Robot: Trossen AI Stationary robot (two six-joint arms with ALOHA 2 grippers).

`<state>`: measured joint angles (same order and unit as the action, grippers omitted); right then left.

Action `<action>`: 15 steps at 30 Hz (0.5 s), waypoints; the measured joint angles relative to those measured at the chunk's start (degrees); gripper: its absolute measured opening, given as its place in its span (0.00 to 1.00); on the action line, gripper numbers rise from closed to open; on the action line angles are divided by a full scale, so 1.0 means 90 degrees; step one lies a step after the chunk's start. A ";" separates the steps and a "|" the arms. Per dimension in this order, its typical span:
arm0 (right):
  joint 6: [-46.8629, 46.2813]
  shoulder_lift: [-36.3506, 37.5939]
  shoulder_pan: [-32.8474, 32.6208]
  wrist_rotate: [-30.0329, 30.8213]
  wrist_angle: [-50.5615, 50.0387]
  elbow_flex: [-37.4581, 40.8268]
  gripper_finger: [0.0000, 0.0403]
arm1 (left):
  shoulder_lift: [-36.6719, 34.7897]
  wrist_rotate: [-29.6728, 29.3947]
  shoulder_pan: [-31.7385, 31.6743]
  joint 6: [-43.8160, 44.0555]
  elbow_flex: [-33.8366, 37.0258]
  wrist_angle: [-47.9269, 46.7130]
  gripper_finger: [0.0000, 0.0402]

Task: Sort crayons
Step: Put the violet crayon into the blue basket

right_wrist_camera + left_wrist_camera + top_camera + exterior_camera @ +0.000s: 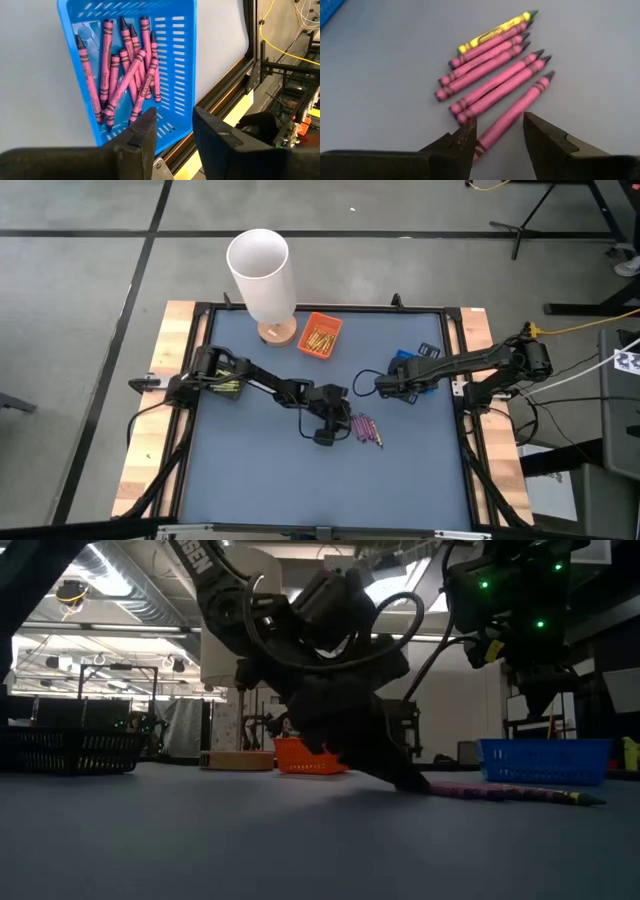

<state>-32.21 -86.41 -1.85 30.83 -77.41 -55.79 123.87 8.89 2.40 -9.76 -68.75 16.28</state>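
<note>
Left gripper (497,137) open, empty, astride the nearest crayon (512,116).
Its long axis slants ahead to the right between your fingers; right gripper (175,132) hangs open over the blue tray (175,60).

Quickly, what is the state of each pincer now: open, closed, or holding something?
Left pincer: open, straddling a purple crayon on the table, not yet gripped.
Right pincer: open and empty, over the blue basket.

Bare mat (270,470) near side open; white cylinder (262,275) and orange tray (321,335) crowd far edge.
</note>
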 joint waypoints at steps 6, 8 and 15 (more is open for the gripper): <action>0.0000 0.0000 0.0000 0.0000 0.0000 0.0000 0.31 | -0.0010 0.0057 -0.0088 0.0020 -0.0012 -0.0379 0.36; 0.0000 0.0000 0.0000 -0.0002 0.0000 0.0000 0.31 | -0.0010 0.0053 -0.0088 0.0020 -0.0012 -0.0393 0.36; 0.0003 0.0000 0.0000 -0.0324 -0.0004 0.0000 0.31 | -0.0010 0.0055 -0.0088 0.0018 -0.0010 -0.0435 0.28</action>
<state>-32.18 -86.41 -1.85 27.91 -77.45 -55.79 123.79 9.39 1.61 -9.61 -68.84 12.36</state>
